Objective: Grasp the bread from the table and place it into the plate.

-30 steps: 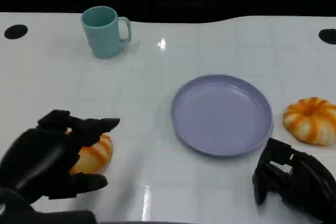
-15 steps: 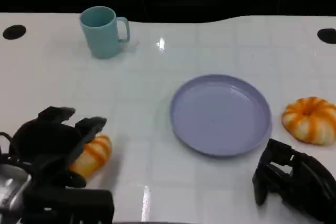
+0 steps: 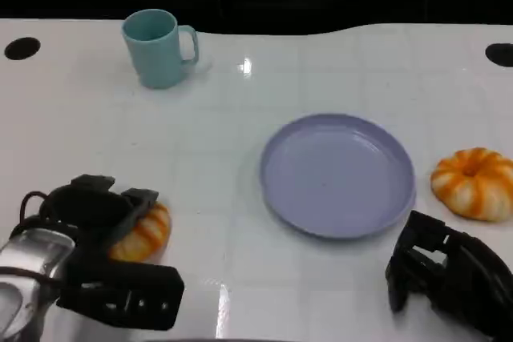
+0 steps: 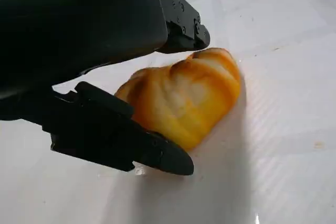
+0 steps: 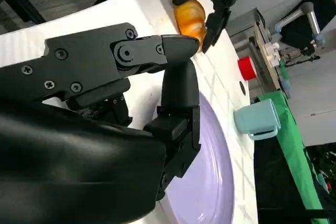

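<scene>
White tabletop [image 3: 240, 158] spreads out under my arms, glossy, with a dark background beyond its far edge. My left hand [image 3: 96, 222] is down on the bread [image 3: 144, 231], fingers [image 4: 131, 145] spread open to either side of it and not yet closed on it; the bread rests on the table, half hidden beneath that hand. My right hand [image 3: 445, 278] sits low near the table's front edge, fingers curled in with nothing in them. Between my two hands, a little farther out, lies the purple plate [image 3: 337, 175]. Just beyond my right hand, beside the plate's rim, is a second round orange bun [image 3: 474, 183]. Far out from my left hand stands a teal mug [image 3: 156, 47], upright, handle toward the plate's side.
</scene>
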Controlling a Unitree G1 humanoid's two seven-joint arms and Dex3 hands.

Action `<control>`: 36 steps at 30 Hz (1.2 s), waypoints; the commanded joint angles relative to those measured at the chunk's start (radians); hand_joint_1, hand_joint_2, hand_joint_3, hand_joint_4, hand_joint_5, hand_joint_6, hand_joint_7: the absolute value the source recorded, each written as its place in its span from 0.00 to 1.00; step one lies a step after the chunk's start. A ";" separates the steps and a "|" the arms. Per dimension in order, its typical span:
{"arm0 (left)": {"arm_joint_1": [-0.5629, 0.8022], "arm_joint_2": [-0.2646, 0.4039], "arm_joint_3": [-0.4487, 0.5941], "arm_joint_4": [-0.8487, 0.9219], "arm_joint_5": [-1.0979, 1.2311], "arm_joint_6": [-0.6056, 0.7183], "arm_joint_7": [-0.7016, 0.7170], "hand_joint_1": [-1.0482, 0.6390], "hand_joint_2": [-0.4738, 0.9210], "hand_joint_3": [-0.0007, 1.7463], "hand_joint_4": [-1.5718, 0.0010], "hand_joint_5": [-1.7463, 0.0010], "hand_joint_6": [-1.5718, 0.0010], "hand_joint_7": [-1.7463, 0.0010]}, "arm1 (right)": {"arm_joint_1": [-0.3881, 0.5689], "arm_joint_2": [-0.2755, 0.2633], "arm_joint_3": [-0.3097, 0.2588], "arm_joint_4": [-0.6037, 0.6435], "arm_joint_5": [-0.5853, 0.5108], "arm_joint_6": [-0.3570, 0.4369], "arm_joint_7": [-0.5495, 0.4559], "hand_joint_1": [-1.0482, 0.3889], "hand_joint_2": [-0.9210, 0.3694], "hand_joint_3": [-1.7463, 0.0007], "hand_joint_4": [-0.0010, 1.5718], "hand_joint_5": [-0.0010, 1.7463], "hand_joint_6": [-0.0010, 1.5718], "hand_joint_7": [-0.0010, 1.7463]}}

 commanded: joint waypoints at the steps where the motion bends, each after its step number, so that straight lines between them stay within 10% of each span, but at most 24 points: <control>1: -0.050 0.005 -0.040 0.114 -0.021 0.012 0.026 0.35 0.93 0.01 0.97 0.96 0.90 0.99 | -0.004 -0.014 -0.009 0.016 0.002 -0.007 0.007 0.32 0.00 0.86 0.46 0.99 0.41 0.89; 12: -0.044 0.022 -0.017 0.237 -0.161 -0.197 0.367 0.53 0.96 0.27 0.58 0.85 0.56 0.97 | -0.002 -0.014 -0.007 0.011 0.000 -0.011 -0.001 0.31 0.00 0.86 0.47 1.00 0.41 0.89; 15: -0.054 0.012 -0.011 0.316 -0.181 -0.277 0.522 0.52 0.89 0.50 0.48 0.45 0.34 0.87 | -0.003 -0.014 -0.008 0.009 0.003 0.001 -0.002 0.31 0.00 0.87 0.47 1.00 0.41 0.89; 16: -0.062 0.010 -0.014 0.341 -0.182 -0.294 0.563 0.50 0.86 0.61 0.52 0.18 0.49 0.40 | -0.002 -0.015 -0.007 0.007 0.001 0.004 -0.005 0.31 0.00 0.87 0.47 1.00 0.41 0.89; 19: -0.079 0.009 -0.029 0.386 -0.181 -0.319 0.613 0.49 0.84 0.68 0.55 0.02 0.64 0.04 | -0.001 -0.016 -0.006 0.003 -0.002 0.007 -0.010 0.31 0.00 0.87 0.47 1.00 0.42 0.89; 31: -0.116 0.008 -0.017 0.377 -0.233 -0.324 0.606 0.49 0.82 0.50 0.56 0.00 0.69 0.01 | -0.001 -0.014 -0.011 0.007 0.003 0.011 -0.008 0.31 0.00 0.88 0.47 0.99 0.42 0.88; 36: -0.153 0.007 0.017 0.347 -0.316 -0.368 0.540 0.51 0.77 0.65 0.55 0.00 0.67 0.00 | 0.001 -0.019 -0.006 0.009 -0.013 -0.008 -0.015 0.31 0.00 0.86 0.46 0.99 0.41 0.89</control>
